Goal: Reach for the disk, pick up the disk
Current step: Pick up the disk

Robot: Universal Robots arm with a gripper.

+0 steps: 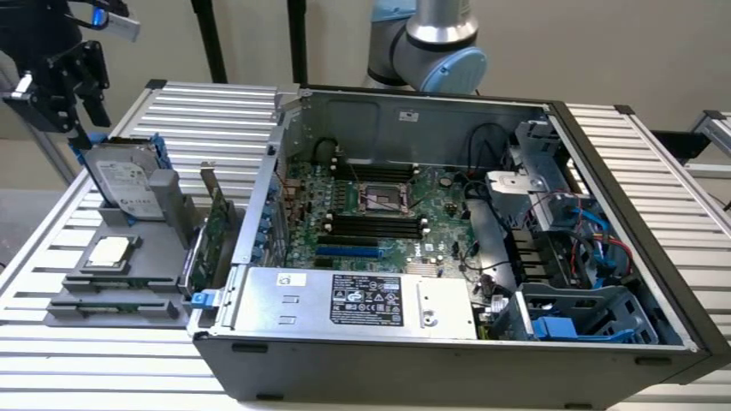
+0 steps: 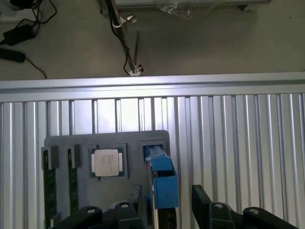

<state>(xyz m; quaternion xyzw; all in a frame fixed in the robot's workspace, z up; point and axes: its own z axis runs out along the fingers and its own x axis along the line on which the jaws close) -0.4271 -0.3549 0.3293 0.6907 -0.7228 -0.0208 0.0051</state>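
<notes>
Slatted metal table point(image 1: 217, 111) carries a grey tray point(image 1: 126, 301) where the disk point(image 1: 120, 184) stands on edge; the gripper point(image 1: 71, 92) hangs above it, spread wide and empty. If it comes down off-centre, a finger could strike the blue frame point(image 2: 162, 183) and tip the disk.

Behind the case point(image 1: 457, 364), your arm point(image 1: 425, 38) is a silver-grey tube that meets a rounded joint with a pale blue cap. Off the case's corner on the exterior view's left, your gripper point(image 1: 68, 101) is black and angular, with a blue-and-silver cap above it. In the wrist view its fingers point(image 2: 204, 202) are matte black links, each with a round pivot screw.
</notes>
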